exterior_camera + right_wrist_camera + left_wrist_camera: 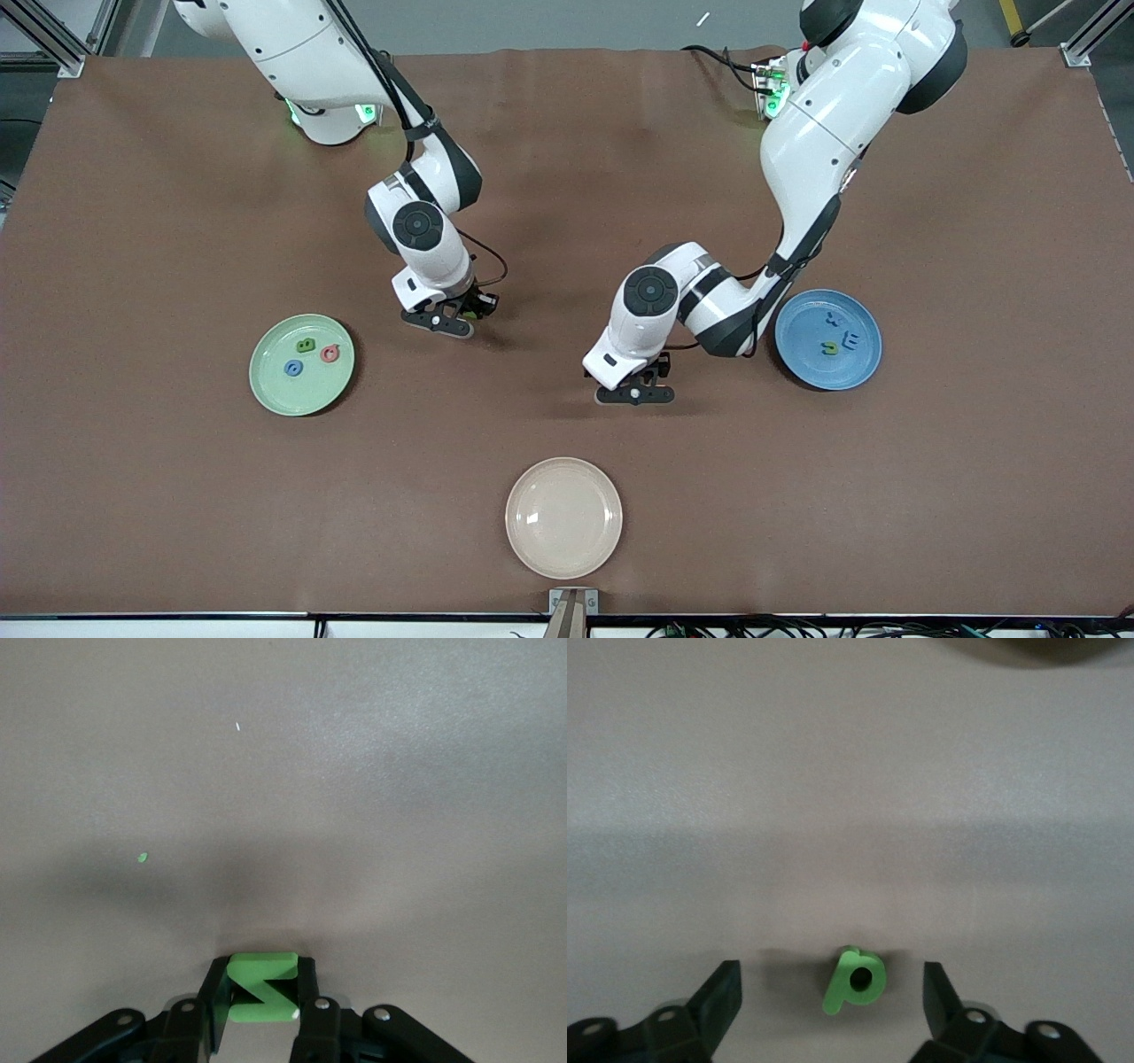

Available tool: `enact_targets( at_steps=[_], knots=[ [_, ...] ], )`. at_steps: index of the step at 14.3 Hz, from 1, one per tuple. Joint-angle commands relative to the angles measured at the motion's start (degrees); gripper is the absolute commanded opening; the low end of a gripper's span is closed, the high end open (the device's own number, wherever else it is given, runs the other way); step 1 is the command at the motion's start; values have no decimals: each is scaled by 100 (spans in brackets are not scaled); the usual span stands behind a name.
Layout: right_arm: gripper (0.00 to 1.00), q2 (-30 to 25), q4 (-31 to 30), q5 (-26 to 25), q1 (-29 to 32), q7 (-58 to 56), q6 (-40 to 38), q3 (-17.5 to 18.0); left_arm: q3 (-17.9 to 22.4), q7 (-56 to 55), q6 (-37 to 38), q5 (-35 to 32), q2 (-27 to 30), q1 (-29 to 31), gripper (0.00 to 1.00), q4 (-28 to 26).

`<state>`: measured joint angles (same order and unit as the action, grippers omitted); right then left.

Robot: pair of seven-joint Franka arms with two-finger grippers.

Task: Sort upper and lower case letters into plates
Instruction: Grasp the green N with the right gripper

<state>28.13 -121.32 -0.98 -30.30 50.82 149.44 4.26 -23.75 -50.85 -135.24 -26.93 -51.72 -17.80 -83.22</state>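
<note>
My right gripper (261, 985) is shut on a green foam letter Z (260, 989), low at the table. In the front view the right gripper (450, 321) is down near the middle of the table and hides its letter. A small green letter p (855, 980) lies flat on the table between the fingers of my left gripper (831, 985), which is open with a gap on each side. The left gripper (636, 391) is also down at the table. The mint green plate (306, 396) holds three letters. The blue plate (852, 369) holds three letters too.
A cream-white plate (563, 517) sits nearest the front camera, at the middle of the table's edge. The left arm's forearm (709, 310) reaches low beside the blue plate. A tiny green speck (142, 858) lies on the brown tabletop.
</note>
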Motion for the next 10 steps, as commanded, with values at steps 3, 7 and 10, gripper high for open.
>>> enact_targets(
  at_steps=[3, 7, 10],
  knots=[
    [0, -79, -76, 63, 93, -36, 7, -74, 73, -180, -20, 30, -127, -144, 65, 140],
    [0, -378, 441, 63, 918, -1211, -1229, -65, 143, -188, -20, 39, -127, -153, 49, 140],
    [0, -422, 767, 63, 1594, -2335, -1663, -57, 143, -188, -20, 21, -119, -153, 38, 148]
  ],
)
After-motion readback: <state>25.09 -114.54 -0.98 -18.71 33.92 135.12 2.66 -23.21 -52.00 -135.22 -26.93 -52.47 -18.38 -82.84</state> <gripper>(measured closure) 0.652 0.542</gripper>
